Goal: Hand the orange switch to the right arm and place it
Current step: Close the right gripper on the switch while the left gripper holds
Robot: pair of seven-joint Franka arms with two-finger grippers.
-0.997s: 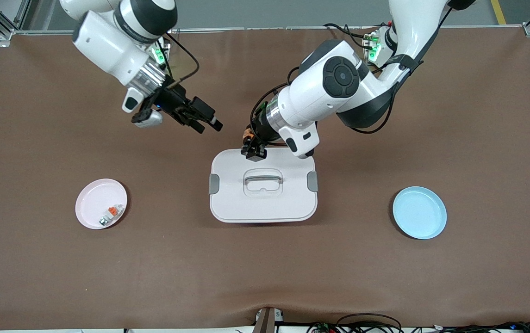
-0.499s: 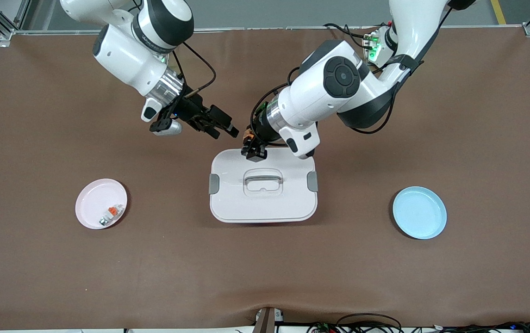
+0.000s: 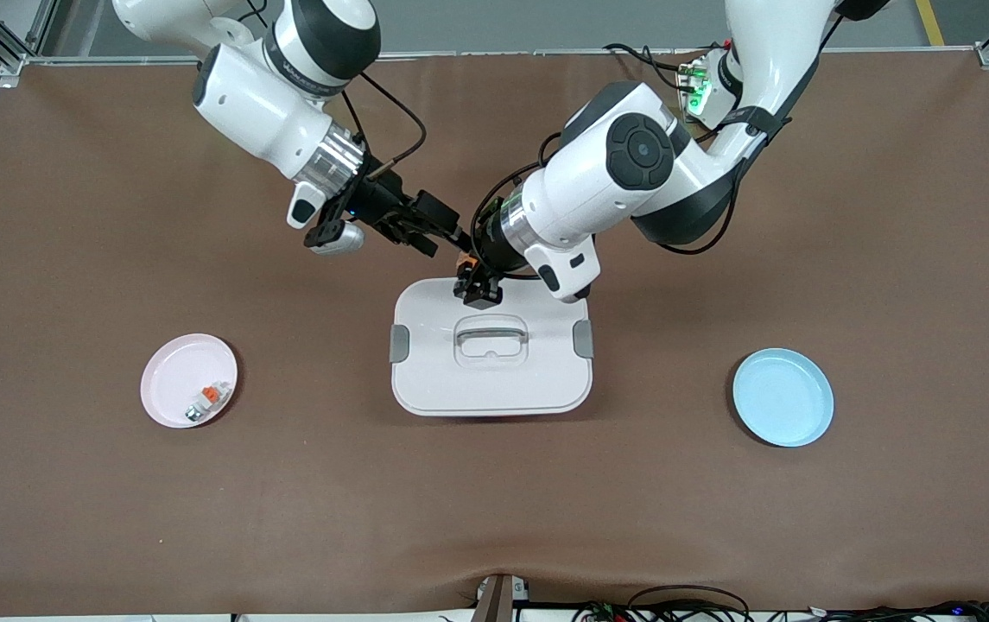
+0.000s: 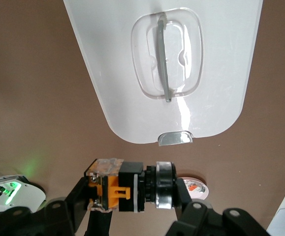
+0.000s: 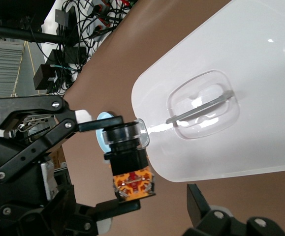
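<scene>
The handover is in hand: the left tool (image 3: pixel 477 285) is clamped on the switch (image 3: pixel 470 275) and holds it in the air over the edge of the white lid (image 3: pixel 491 380) that lies farther from the front camera. The right tool (image 3: pixel 440 239) has its fingers spread wide with nothing between them, just beside the switch, over the bench (image 3: pixel 71 484) next to that same lid edge.

In the left wrist view the switch (image 4: pixel 130 187) lies crosswise between the left tool's fingers, gripped at its two ends, so its middle is free. In the right wrist view the switch (image 5: pixel 128 160) stands just ahead of the right tool's finger (image 5: pixel 204 206).

The next move, as I judge it, calls for the right tool to straddle the switch's free body, crosswise to the left tool's grip, and close before the left one lets go. The part is tiny and fingers are crowded, so a clash or a slip is the risk.

Both arms reach toward the lid from their bases, forearms angled down, wrists turned to face each other.
</scene>
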